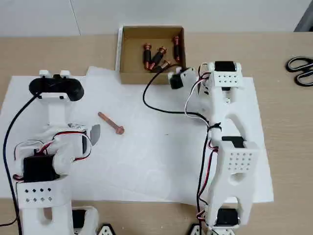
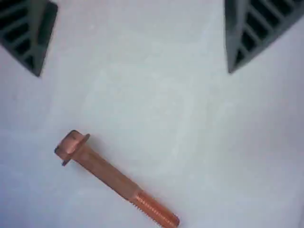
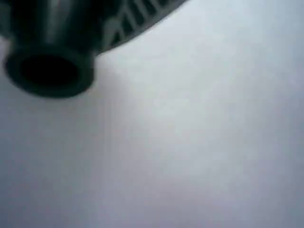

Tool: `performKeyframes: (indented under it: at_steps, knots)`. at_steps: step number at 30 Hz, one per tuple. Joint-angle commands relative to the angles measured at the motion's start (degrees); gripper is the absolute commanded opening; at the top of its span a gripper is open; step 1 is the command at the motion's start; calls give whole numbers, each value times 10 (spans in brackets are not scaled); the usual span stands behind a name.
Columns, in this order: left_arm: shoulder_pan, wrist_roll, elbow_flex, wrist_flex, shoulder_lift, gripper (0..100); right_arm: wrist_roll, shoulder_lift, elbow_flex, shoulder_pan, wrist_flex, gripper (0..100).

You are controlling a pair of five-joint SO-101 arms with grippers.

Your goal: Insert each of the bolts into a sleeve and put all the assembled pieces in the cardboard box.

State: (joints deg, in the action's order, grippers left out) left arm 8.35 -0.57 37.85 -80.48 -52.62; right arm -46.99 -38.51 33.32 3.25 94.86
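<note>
A copper bolt (image 1: 111,123) (image 2: 114,178) lies loose on the white sheet (image 1: 156,161), its head towards the table's front. My left gripper (image 1: 91,135) (image 2: 137,38) hovers just left of the bolt, open, with nothing between its dark ribbed fingers (image 2: 259,28). The cardboard box (image 1: 126,73) stands at the back and holds several bolts fitted in black sleeves (image 1: 146,55). My right gripper (image 1: 172,77) (image 3: 80,42) is at the box's front right corner, shut on a black sleeve (image 3: 50,71) whose open end faces the camera above the sheet.
Black scissors (image 1: 301,68) lie on the wooden table at the far right. A black cable (image 1: 161,108) loops over the sheet between box and right arm. The sheet's middle and front lie bare between the two arm bases.
</note>
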Motion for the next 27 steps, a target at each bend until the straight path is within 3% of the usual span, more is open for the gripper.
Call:
performKeyframes:
  at_steps: [1, 6, 11, 14, 22, 27]
  knots:
    - [-1, -4, -7, -4, -4, 236, 71, 101, 25, 9, 11, 4]
    - [-2, -1, -7, -4, 1, 236, 152, 190, 25, 20, 17, 4]
    - [-3, 83, -12, -3, 61, 236, 208, 249, 18, 35, 20, 4]
    - [-3, 184, -42, 0, 142, 236, 213, 270, -20, 51, 20, 4]
    - [-3, 535, -177, 0, 360, 236, 213, 335, -83, 63, 19, 4]
    - [-33, 619, -262, 13, 492, 236, 213, 355, -85, 60, 19, 4]
